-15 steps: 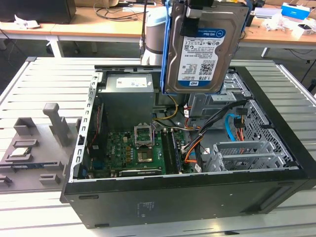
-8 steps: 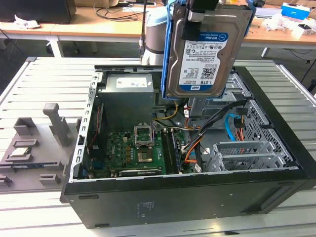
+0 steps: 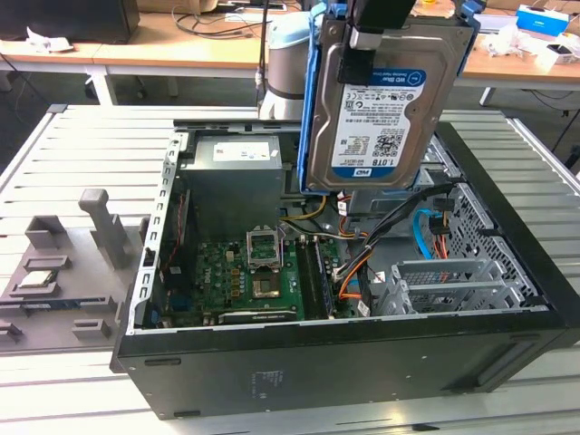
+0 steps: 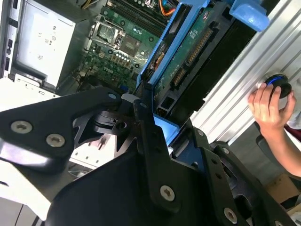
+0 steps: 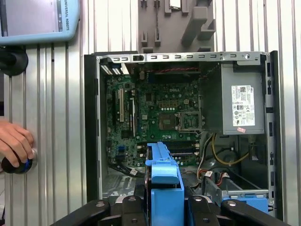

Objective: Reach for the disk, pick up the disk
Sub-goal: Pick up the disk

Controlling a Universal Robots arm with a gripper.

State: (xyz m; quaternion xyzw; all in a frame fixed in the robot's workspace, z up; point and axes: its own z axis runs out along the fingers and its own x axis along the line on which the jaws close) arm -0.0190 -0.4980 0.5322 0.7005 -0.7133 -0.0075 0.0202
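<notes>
The gripper (image 5: pixel 162 208) is clamped on the disk (image 3: pixel 385 109), its fingers pinching the blue frame at the upper end. The disk hangs in the air above the open computer case (image 3: pixel 344 362), clear of it, over the side nearer the case's far edge. Its long axis is near vertical, slightly tilted. The labelled face is turned to the exterior view. In the second wrist view the circuit-board face (image 4: pixel 188 52) shows. A person's hand (image 5: pixel 16 143) rests on the table (image 3: pixel 82 154) beside the case.

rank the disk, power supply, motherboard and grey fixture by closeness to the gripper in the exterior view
1. disk, held in the gripper above the case
2. power supply, in the case's far corner
3. motherboard, on the case floor
4. grey fixture, outside the case, at the exterior view's left
</notes>
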